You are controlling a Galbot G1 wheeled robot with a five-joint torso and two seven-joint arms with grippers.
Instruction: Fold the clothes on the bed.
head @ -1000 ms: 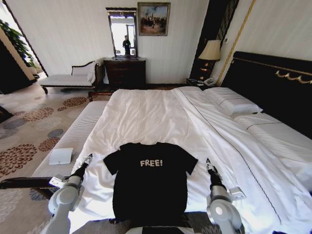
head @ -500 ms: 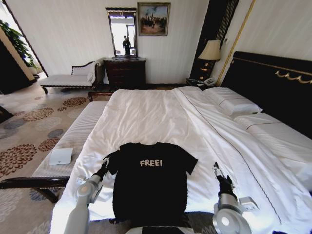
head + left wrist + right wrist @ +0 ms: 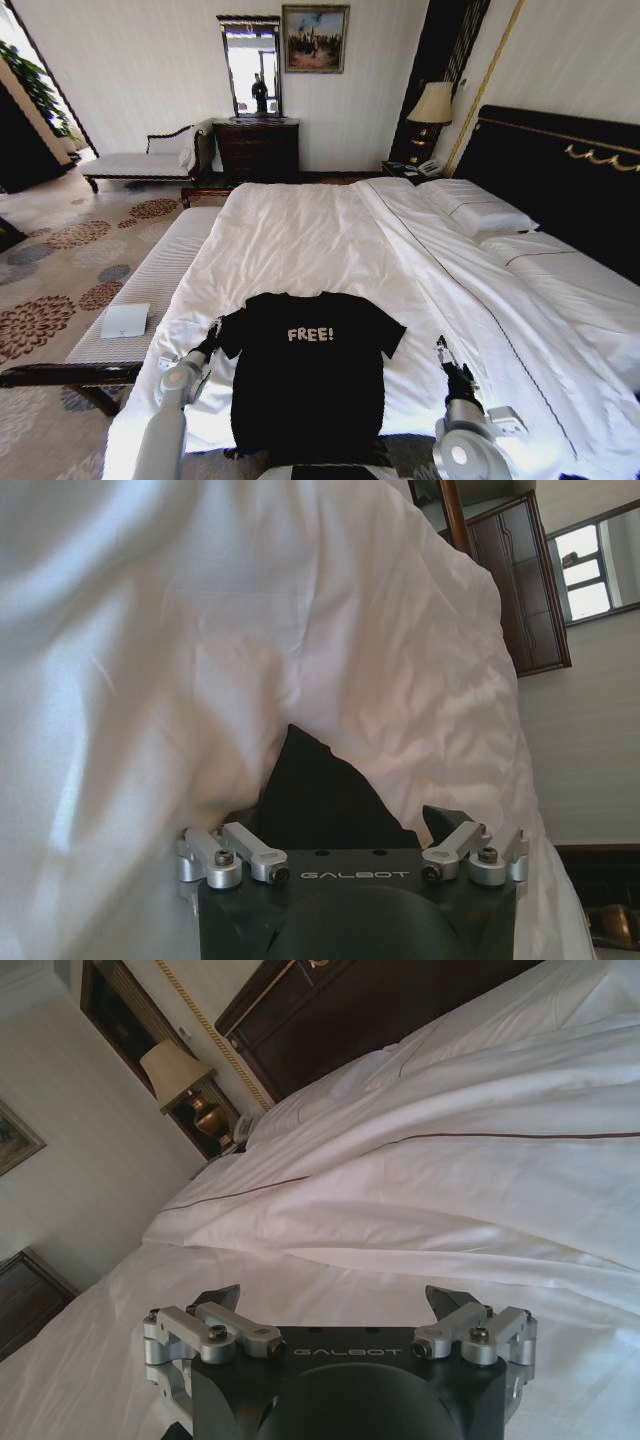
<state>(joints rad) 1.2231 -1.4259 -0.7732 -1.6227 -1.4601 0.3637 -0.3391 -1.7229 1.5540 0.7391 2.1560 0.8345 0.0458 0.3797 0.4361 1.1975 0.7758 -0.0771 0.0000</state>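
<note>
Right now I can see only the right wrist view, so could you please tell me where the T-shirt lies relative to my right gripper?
Observer: The T-shirt lies flat on the bed, lettering up. The right gripper is over bare sheet beside one sleeve, apart from it.
Operator: Thank you. Where is the left gripper?
Observer: The left gripper is at the opposite sleeve, open, with the black sleeve edge between its fingers.
</note>
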